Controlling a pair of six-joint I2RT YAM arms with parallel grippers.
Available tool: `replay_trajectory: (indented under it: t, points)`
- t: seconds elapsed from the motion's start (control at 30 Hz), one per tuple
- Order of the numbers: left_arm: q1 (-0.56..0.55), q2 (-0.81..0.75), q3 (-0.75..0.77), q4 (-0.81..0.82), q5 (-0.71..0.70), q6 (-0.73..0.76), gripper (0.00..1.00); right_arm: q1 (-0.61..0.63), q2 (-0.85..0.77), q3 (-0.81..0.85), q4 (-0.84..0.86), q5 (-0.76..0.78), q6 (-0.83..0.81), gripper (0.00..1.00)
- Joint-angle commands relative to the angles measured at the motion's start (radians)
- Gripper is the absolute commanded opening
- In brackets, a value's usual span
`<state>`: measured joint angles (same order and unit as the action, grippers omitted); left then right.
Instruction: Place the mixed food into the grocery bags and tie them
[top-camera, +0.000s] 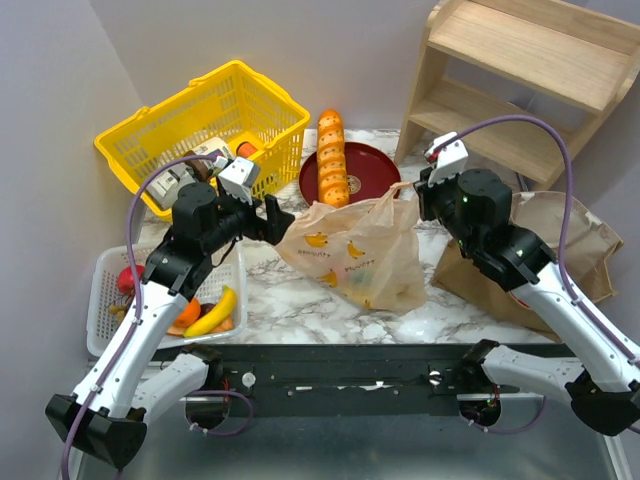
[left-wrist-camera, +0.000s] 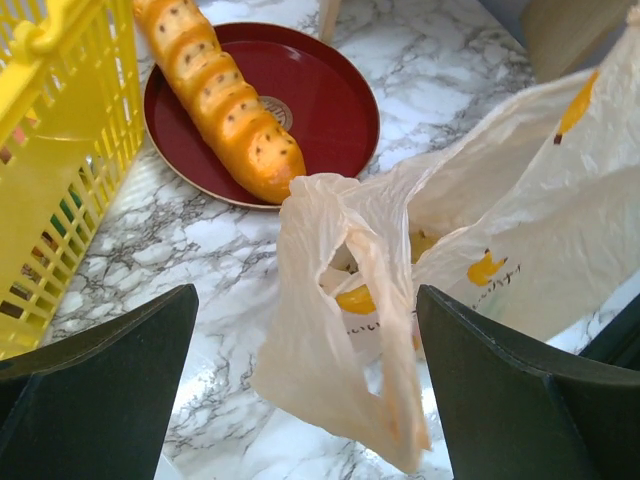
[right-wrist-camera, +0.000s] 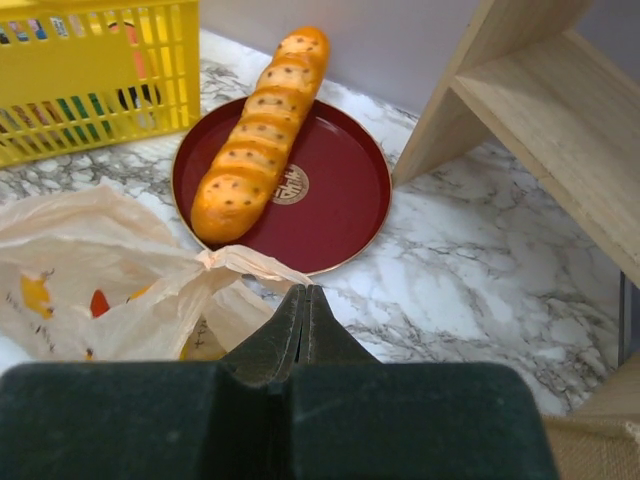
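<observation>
The thin tan plastic bag (top-camera: 355, 255) with banana prints lies in the middle of the marble table, with yellow and orange items showing through it. My left gripper (top-camera: 280, 218) is open at the bag's left end. In the left wrist view the bag's left handle loop (left-wrist-camera: 340, 330) hangs between the spread fingers of my left gripper (left-wrist-camera: 305, 300). My right gripper (top-camera: 412, 190) is shut on the bag's right handle (right-wrist-camera: 250, 262), its tips (right-wrist-camera: 303, 292) pinching the twisted strand. The brown paper bag (top-camera: 560, 240) lies flat at the right. A banana (top-camera: 213, 314) and small fruit (top-camera: 128, 280) lie in the white mesh tray (top-camera: 105, 300).
A yellow basket (top-camera: 215, 120) with boxed goods stands at the back left. A red plate (top-camera: 365, 170) carries the long segmented loaf (top-camera: 332, 158) behind the plastic bag. A wooden shelf (top-camera: 520, 70) stands at the back right.
</observation>
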<state>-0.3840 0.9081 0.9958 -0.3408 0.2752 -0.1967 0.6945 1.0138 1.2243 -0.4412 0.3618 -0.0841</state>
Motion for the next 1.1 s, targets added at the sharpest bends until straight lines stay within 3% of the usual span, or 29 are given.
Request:
replay_trajectory:
  t: [0.0, 0.43, 0.67, 0.87, 0.93, 0.97, 1.03, 1.07]
  points:
    - [-0.001, 0.0, -0.035, -0.026, 0.088, 0.062, 0.99, -0.073, 0.055, 0.061, 0.045, -0.129, -0.066, 0.01]
    - [-0.003, 0.028, -0.082, 0.008, 0.43, -0.05, 0.99, -0.181, 0.233, 0.172, 0.035, -0.204, -0.068, 0.01]
    - [-0.003, -0.009, -0.068, -0.112, 0.414, -0.011, 0.99, -0.207, 0.282, 0.199, 0.027, -0.234, -0.054, 0.01]
    - [-0.003, 0.008, -0.098, -0.07, 0.368, -0.015, 0.98, -0.208, 0.287, 0.201, 0.029, -0.253, -0.052, 0.01]
    - [-0.004, 0.018, -0.106, -0.035, 0.348, -0.033, 0.89, -0.207, 0.281, 0.201, 0.018, -0.253, -0.052, 0.01]
    - [-0.004, 0.029, -0.108, 0.012, 0.351, -0.044, 0.73, -0.207, 0.275, 0.202, 0.013, -0.256, -0.052, 0.01]
    - [-0.004, 0.035, -0.131, 0.083, 0.375, -0.101, 0.52, -0.207, 0.252, 0.204, -0.008, -0.258, -0.052, 0.01]
    - [-0.004, 0.041, -0.138, 0.15, 0.386, -0.116, 0.34, -0.207, 0.244, 0.208, -0.022, -0.259, -0.051, 0.02]
